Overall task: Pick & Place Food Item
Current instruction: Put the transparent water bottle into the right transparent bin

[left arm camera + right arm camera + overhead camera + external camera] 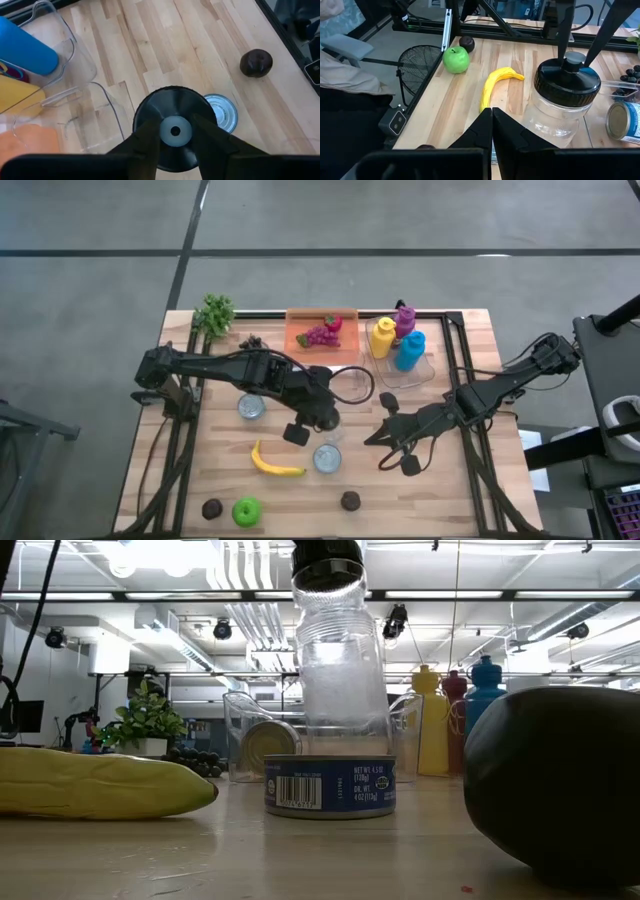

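Counting off my overhead feed —
Tins: two — one point(252, 407) at nine o'clock of centre, one point(326, 458) at six.
Bottles: three — yellow point(381, 337), purple point(405, 321), blue point(409, 350), at one o'clock.
Dark round fruits: two point(211, 508) point(350, 500).
Banana: one point(272, 462).
Green apple: one point(246, 511).
Clear jar: one point(563, 102).
Grape bunches: two — red point(321, 335), dark point(251, 341).

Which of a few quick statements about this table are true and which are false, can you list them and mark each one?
1. The left hand is at the black lid of the clear jar. True.
2. The right hand stands wide open. False: it is shut, holding nothing.
3. The banana is in the orange tray. False: it lies on the table.
4. The green apple is on the table near its front edge. True.
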You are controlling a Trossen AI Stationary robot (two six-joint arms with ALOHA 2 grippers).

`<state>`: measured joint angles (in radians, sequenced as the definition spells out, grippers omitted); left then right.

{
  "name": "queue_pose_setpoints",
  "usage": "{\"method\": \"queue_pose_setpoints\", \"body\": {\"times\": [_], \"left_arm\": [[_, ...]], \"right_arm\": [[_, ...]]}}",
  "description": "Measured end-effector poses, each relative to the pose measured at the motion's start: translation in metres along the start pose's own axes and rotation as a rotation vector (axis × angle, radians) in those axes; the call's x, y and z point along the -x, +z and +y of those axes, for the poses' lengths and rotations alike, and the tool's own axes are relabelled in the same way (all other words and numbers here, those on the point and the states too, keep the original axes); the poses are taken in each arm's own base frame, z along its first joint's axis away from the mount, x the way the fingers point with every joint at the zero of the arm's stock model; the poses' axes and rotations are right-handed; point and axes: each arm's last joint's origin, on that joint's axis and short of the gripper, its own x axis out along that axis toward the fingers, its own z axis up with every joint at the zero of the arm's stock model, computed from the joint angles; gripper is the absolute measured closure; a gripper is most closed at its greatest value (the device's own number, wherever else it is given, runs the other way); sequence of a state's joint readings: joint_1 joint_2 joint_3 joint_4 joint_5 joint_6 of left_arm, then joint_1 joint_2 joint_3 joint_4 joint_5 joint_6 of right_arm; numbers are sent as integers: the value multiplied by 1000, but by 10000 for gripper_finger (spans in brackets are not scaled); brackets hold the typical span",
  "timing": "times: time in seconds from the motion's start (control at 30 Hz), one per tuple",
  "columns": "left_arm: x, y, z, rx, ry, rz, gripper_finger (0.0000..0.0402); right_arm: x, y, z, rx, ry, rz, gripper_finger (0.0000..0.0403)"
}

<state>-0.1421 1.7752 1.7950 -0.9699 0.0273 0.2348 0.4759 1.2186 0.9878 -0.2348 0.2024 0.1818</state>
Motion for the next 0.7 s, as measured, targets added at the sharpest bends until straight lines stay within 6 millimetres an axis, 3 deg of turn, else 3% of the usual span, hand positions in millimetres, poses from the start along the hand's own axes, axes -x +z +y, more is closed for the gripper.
{"method": "queue_pose_setpoints", "body": {"times": [0.37,0.7], "left_arm": [[0,1,0,-1,10,-6,268],[7,4,1,-30,19,-27,274]], "right_arm": [[0,0,0,-2,0,0,394],[0,0,0,1,0,0,394]]}}
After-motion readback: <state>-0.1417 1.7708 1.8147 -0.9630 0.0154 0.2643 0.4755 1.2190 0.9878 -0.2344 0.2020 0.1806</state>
